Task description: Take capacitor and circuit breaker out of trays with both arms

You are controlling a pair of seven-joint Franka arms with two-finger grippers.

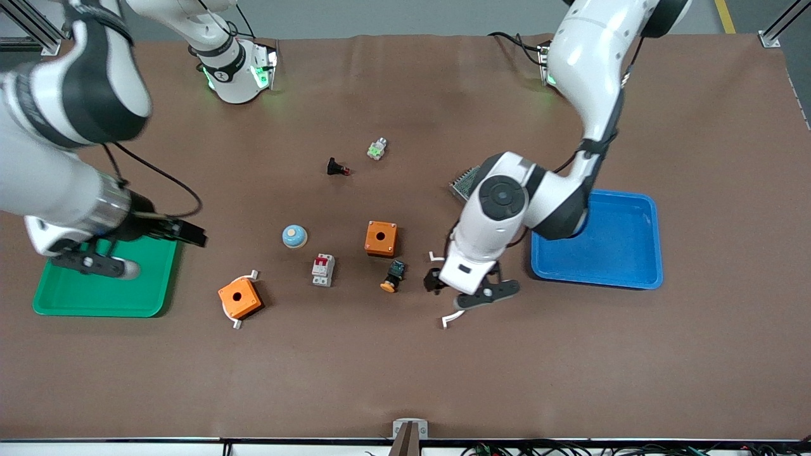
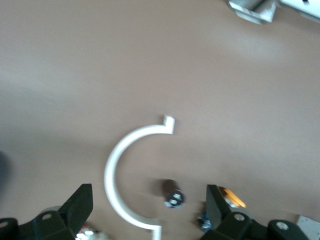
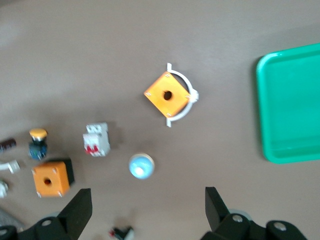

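The left gripper (image 1: 457,292) hung with fingers (image 2: 75,210) spread, apparently having released the capacitor (image 2: 173,195), seen lying on the worktop (image 1: 570,367) between them. The right gripper (image 1: 130,250) hovered over the worktop beside the green tray (image 1: 152,304), fingers released. The circuit breaker (image 1: 322,270) stood beyond the capacitor from the blue tray (image 1: 627,272). Two trays and two orange boxes (image 1: 381,238) were counted.

Two trays (image 1: 104,297), two orange boxes (image 1: 381,238)

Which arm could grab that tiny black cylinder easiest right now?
Left. The open left gripper hangs right over the capacitor on the table; the right gripper, also open, is off over the table beside the green tray.
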